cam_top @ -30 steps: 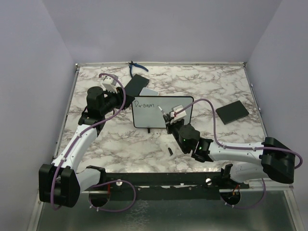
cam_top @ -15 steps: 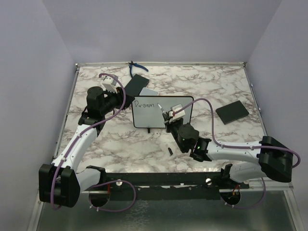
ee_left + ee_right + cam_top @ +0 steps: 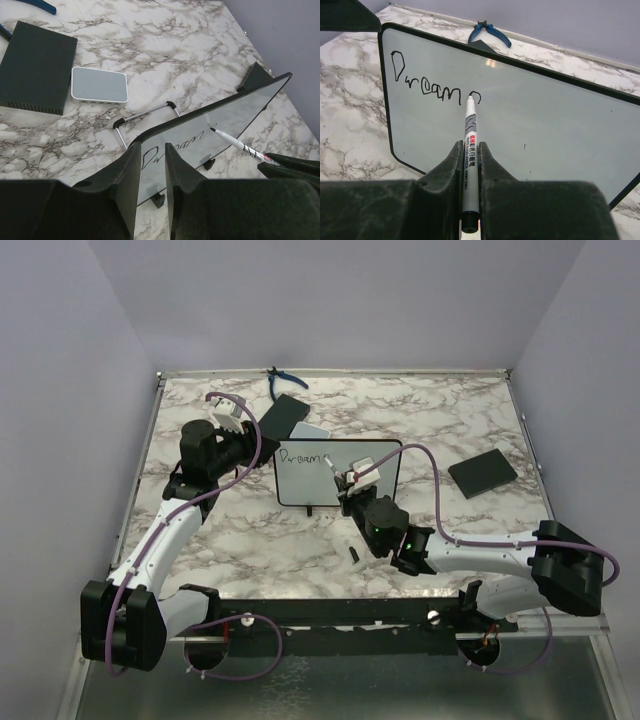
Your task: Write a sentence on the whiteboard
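black sentence [image 3: 432, 92] on whiteboard [image 3: 545, 125] reads roughly "dream"

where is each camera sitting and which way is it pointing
top external: above and behind the arm bases, looking down on the marble table; both arms show.
left wrist: on the left arm, looking rightward along the whiteboard; the left end effector is near its corner.
right wrist: on the right arm, facing the whiteboard front; the right end effector holds the marker.
shared: both wrist views show the marker tip and the written "Dream".
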You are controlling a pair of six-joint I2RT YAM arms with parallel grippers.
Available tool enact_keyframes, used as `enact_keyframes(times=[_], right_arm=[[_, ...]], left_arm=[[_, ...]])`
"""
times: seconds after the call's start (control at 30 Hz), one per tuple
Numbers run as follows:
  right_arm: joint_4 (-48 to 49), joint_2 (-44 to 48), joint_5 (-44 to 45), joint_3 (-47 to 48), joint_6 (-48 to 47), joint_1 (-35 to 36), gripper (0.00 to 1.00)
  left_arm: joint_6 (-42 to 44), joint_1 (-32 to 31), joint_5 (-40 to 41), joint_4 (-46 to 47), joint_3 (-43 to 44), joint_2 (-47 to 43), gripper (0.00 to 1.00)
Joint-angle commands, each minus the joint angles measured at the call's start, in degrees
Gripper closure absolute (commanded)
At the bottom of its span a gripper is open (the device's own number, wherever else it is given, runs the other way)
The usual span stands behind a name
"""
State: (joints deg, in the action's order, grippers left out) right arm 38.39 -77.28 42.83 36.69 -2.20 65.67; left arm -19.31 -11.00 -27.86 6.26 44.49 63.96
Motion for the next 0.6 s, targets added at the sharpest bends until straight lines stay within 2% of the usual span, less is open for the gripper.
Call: enact_keyframes(times=[0.0,0.57], right_arm=[[-1.36,-0.5,1.55,0.81,1.68,0.25,1.0],[-3.28,1.58,3.87,-0.82,2.02,0.25,1.0]], left_arm=[[-0.22,-0.19,-0.77,0.5,-0.72,-1.21,0.73],[-0.2,-0.28,-0.8,0.45,-0.72,-1.26,0.73]])
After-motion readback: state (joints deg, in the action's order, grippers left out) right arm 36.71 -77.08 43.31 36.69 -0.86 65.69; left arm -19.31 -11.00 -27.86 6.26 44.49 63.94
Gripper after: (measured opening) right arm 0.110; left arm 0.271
